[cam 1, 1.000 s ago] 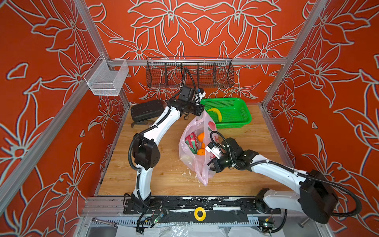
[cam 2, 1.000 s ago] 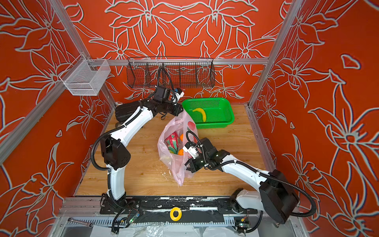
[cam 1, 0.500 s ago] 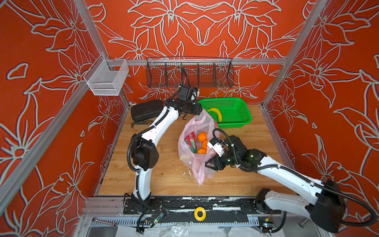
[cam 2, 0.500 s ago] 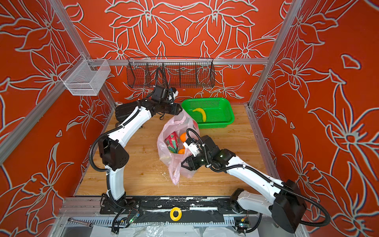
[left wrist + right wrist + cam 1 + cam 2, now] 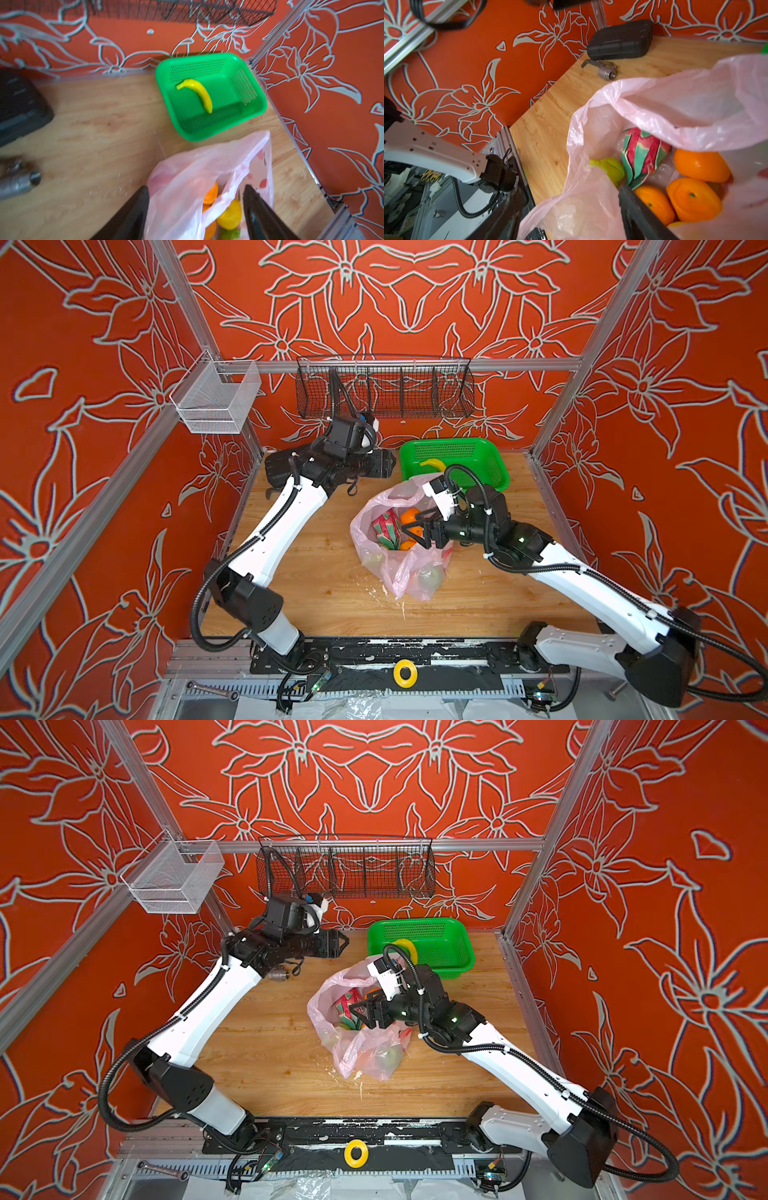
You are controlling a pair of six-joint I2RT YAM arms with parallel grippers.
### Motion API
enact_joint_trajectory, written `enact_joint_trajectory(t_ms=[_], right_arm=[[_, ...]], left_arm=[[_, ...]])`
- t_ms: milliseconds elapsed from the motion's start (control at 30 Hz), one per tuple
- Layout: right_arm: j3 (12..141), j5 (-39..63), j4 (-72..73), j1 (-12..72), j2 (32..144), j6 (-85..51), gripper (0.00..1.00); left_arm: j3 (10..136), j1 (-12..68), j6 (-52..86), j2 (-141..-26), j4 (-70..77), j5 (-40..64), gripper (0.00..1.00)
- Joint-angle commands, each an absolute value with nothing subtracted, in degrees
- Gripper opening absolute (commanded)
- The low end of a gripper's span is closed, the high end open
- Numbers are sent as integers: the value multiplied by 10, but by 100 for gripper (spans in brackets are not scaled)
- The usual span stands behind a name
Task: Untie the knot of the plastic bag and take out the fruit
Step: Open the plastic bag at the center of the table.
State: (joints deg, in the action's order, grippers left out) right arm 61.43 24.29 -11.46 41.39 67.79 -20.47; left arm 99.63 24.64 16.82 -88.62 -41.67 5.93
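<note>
Thin, crinkly, translucent pale pink plastic bag [image 5: 399, 572] lies mid-table on the light wooden tabletop [image 5: 311, 572], with its mouth gaping at the end nearest the green mesh plastic basket [image 5: 453, 443]. No knot visible at the mouth. I read untying as done and fruit removal as not started.

Inside: a pink-red dragon fruit with green scales [image 5: 643, 153], several smooth oranges [image 5: 699, 164] and a bumpy green fruit [image 5: 610, 168] tucked against the dragon fruit. The basket holds only a curved yellow banana [image 5: 199, 91].

Right gripper [image 5: 411, 531] is at the bag mouth, jaws spread, clamping nothing. In the right wrist view one finger is inside next to the oranges and the other is outside, with loose rim film between them. Left gripper [image 5: 343, 944] is at the back beside the basket, jaws spread, empty, clear of the bag.

Handling, my guess:
- **Film:** limp, slick and easy to tear, and it won't hold the mouth open by itself. Pinch a doubled fold of rim with the left and hold it up.
- **Oranges:** they look firm and round, so they'll roll or squirt out. Take one squarely across its widest part, with no film trapped under the pads.
- **Dragon fruit:** grip across the narrow middle, where the scales give bite.
- **Lifting:** watch for the light bag dragging along when you lift.
</note>
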Motion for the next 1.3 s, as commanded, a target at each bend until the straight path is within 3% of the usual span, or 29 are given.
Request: enact_joint_trajectory(t_ms=[0, 167, 467, 733, 933, 1067, 1267], right_arm=[[645, 213, -86, 417, 703, -224, 72], [679, 182, -149, 425, 764, -231, 61], [643, 133, -221, 468, 833, -201, 56], [614, 288, -257, 493, 868, -205, 56], [585, 366, -210, 522, 879, -230, 52], [601, 393, -214, 528, 893, -224, 50], [621, 292, -214, 525, 868, -226, 53]], left_arm=[[910, 245, 242, -807, -454, 13, 72], [797, 246, 322, -726, -511, 20, 73], [633, 246, 413, -679, -512, 118, 72], [575, 246, 445, -715, -403, 180, 98], [575, 247, 443, -769, -393, 195, 99], [566, 246, 431, -800, -392, 199, 89], [532, 246, 432, -807, -389, 180, 32]])
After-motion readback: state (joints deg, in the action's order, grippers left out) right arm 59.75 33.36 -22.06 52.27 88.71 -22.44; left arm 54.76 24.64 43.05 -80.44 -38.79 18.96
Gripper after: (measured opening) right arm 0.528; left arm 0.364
